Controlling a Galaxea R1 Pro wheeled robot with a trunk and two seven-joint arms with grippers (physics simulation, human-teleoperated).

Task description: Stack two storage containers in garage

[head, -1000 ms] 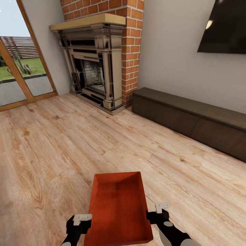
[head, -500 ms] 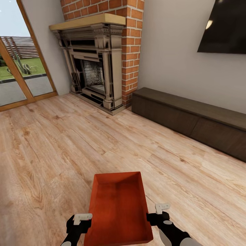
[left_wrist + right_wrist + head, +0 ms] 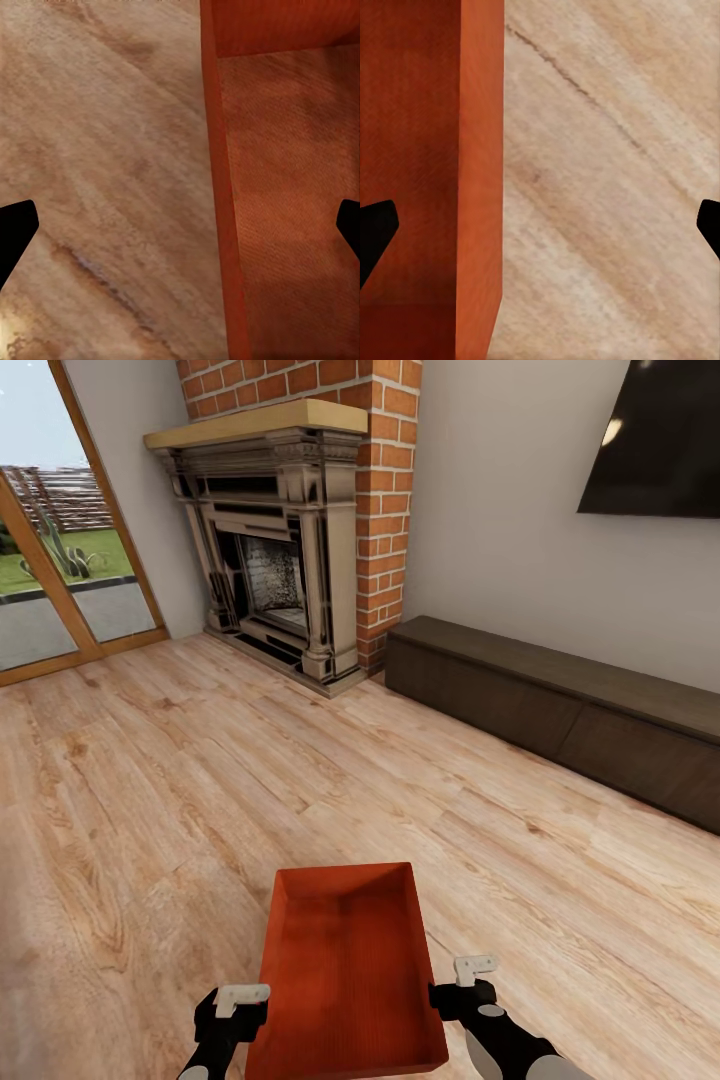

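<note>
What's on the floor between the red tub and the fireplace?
Nothing. In the head view, only bare wood-plank floor stretches from the orange-red tub to the fireplace.

An orange-red tub point(image 3: 345, 970), finely ribbed inside, sits at lower centre of the frame on a light wood-plank floor point(image 3: 150, 780) streaked with darker brown grain. Black grippers with white fingertips flank it, left point(image 3: 240, 1000) and right point(image 3: 468, 972). At upper centre, a red-brick chimney point(image 3: 385, 490) with pale mortar lines backs a grey-brown ornate fireplace point(image 3: 270, 550) topped by a tan mantel. A dark-brown cabinet point(image 3: 560, 710) runs along the pale-grey wall at right, under a black TV point(image 3: 655, 440) at upper right. An orange-brown wooden door frame point(image 3: 50, 590) shows green grass at upper left
</note>
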